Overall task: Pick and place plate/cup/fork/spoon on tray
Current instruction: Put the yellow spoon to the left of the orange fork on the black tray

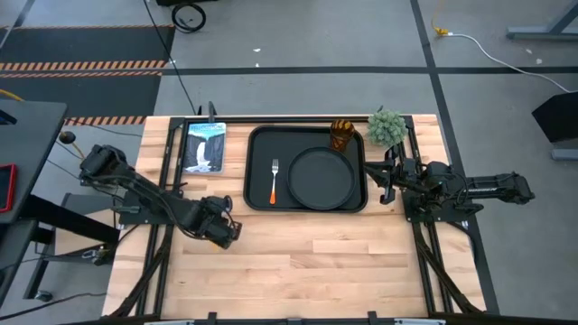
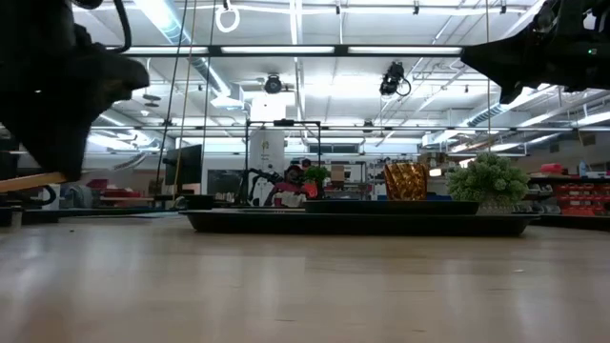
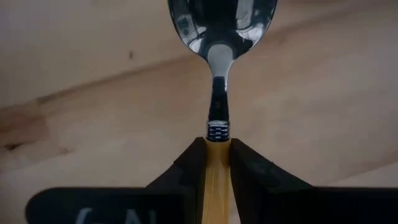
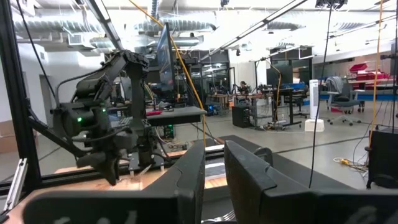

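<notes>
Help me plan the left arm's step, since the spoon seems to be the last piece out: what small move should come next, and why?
Probably carry the spoon toward the tray. The left gripper is shut on its yellow handle over bare table, while the fork, plate and cup already sit on the tray.

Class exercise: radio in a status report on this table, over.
Left pincer shut on spoon, off the tray. Right pincer idle beside tray. Plate, fork, cup aboard. Path clear.
</notes>
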Controlling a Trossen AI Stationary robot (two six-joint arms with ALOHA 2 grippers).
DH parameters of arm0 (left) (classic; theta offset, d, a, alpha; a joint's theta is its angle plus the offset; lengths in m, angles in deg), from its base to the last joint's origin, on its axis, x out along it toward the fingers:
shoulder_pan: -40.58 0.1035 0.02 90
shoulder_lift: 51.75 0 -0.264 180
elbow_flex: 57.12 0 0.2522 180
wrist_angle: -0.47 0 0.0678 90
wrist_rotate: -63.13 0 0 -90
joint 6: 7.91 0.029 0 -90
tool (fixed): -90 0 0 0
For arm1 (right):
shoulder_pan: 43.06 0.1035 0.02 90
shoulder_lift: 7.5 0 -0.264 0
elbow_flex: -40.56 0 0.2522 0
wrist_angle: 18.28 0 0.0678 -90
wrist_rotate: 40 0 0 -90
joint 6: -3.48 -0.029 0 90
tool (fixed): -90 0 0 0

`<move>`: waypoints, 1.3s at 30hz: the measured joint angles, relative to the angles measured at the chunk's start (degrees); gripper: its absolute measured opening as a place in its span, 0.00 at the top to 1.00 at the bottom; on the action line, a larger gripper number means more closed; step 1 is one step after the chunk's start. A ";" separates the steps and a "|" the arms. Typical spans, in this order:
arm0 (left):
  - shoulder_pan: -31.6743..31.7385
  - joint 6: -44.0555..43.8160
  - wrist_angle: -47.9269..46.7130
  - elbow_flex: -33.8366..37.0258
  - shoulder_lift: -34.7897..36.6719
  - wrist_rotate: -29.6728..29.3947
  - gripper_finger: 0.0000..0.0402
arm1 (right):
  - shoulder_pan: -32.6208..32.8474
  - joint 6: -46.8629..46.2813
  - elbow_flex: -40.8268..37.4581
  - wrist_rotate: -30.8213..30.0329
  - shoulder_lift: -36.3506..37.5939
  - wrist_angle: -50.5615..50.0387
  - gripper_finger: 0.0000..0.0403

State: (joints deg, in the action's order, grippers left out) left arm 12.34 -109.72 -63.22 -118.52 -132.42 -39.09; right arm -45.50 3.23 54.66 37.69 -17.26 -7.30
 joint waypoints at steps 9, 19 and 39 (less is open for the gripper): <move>10.66 3.56 3.38 -0.07 1.55 -10.42 0.83 | -0.01 0.00 0.02 0.00 0.02 0.00 0.83; 30.52 27.73 26.67 -0.09 1.01 -5.49 0.84 | 0.00 0.00 0.00 0.00 0.02 0.00 0.83; 42.15 35.83 32.24 -5.33 -15.89 8.06 0.83 | -0.02 0.00 0.00 0.00 0.02 0.03 0.83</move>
State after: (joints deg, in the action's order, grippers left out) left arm 54.49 -73.88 -30.98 -123.84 -148.30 -31.03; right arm -45.52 3.23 54.66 37.69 -17.24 -7.27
